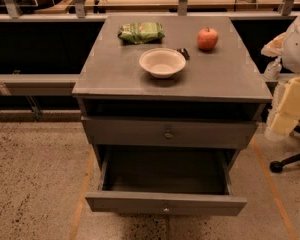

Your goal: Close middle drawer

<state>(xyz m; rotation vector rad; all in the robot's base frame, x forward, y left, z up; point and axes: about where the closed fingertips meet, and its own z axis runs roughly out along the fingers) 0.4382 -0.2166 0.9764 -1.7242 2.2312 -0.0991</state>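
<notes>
The grey cabinet stands in the middle of the camera view. Its middle drawer is pulled far out toward me, with a flat grey front, a small round knob and a dark, empty inside. Above it is another grey drawer front with a round knob, pushed in or nearly so. The third drawer is hidden beneath the open one. My gripper is in view.
On the cabinet top lie a white bowl, a red apple, a green bag and a small dark item. A chair base and my pale padded gripper are at the right. Speckled floor surrounds the cabinet.
</notes>
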